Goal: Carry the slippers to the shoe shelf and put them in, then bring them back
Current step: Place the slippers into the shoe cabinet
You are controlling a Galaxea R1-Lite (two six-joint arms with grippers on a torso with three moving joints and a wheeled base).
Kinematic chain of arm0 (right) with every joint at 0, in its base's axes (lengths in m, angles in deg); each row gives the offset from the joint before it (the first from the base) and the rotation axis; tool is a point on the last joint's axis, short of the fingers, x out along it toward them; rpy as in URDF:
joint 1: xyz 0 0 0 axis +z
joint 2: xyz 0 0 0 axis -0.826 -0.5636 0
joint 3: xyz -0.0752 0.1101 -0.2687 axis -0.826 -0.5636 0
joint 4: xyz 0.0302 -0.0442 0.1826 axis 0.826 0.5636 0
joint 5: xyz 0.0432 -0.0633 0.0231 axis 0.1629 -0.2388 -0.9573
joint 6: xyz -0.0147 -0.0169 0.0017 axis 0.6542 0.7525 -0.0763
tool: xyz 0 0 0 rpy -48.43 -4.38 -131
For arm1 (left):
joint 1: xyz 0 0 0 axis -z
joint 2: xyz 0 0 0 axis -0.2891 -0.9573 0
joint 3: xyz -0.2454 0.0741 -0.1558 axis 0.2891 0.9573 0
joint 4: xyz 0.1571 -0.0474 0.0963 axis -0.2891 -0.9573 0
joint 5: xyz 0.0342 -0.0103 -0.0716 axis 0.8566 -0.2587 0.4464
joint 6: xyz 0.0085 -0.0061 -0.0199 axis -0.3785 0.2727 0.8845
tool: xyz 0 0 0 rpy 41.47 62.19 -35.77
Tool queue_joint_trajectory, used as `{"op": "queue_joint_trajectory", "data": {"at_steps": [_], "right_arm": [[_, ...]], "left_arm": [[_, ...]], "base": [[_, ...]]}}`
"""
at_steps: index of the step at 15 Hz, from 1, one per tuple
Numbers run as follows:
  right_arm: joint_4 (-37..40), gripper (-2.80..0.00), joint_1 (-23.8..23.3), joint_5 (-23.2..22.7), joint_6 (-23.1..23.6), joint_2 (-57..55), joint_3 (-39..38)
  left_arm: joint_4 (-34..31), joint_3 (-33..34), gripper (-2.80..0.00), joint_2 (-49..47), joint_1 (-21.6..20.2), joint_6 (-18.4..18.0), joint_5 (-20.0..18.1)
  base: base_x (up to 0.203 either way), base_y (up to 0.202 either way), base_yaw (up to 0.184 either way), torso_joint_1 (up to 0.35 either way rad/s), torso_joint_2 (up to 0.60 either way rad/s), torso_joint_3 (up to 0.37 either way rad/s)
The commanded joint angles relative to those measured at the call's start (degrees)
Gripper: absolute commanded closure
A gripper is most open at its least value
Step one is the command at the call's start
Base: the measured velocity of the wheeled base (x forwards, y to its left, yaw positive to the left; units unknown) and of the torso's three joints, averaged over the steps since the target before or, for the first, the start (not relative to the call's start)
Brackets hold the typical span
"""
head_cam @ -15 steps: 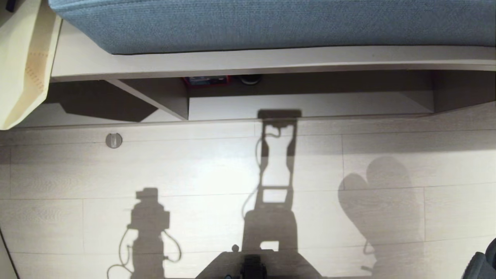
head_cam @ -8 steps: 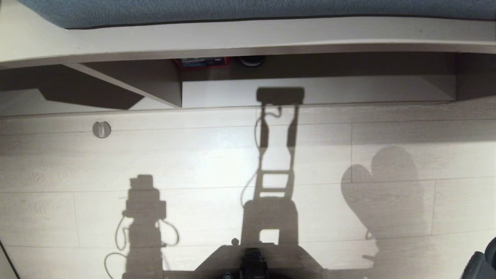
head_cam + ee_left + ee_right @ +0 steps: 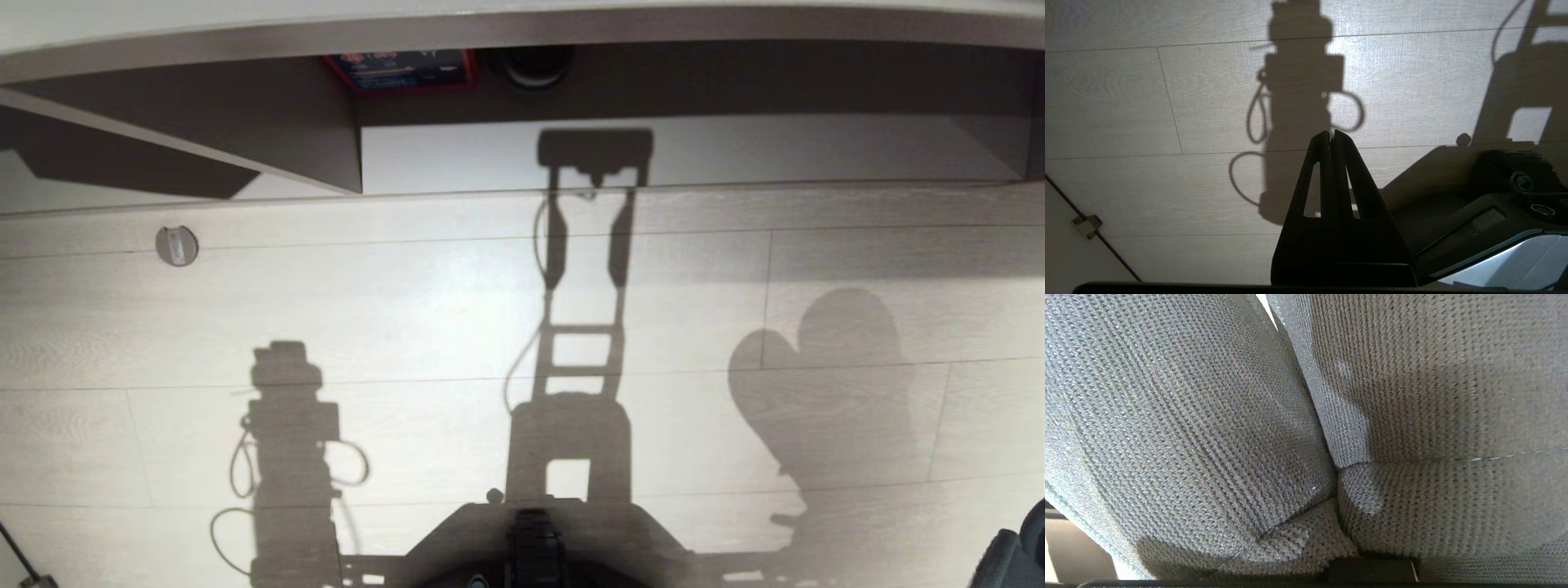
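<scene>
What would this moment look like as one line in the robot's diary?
stage: facing shoe shelf | slippers: pair fills right wrist view, held in right tool | left tool: shut, empty, above floor | shelf: no slippers inside

Head cam up high, staring down at pale floor (image 3: 424,310) toward shoe shelf (image 3: 694,151). Left wrist cam lower, same floor (image 3: 1167,102) plus robot shadow. Right wrist cam jammed right against slippers (image 3: 1208,416).

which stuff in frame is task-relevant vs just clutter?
Job:
- slippers, filling the right wrist view
- shoe shelf, ahead across the floor

Lying about:
- red-edged box at the shelf's back
- dark round thing beside it
- floor disc
</scene>
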Motion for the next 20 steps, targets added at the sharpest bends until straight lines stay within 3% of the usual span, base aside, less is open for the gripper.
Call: {"op": "queue_joint_trajectory", "data": {"at_steps": [1, 20], "right_arm": [[0.0, 0.00, 0.0, 0.0, 0.1, 0.1, 0.0], [0.0, 0.00, 0.0, -0.1, 0.1, 0.1, 0.0]], "left_arm": [[0.0, 0.0, 0.00, 0.0, 0.0, 0.0, 0.0], [0.0, 0.0, 0.00, 0.1, 0.0, 0.1, 0.0]], "base": [[0.000, 0.000, 0.000, 0.002, 0.01, -0.129], [0.000, 0.000, 0.000, 0.000, 0.00, -0.006]]}}
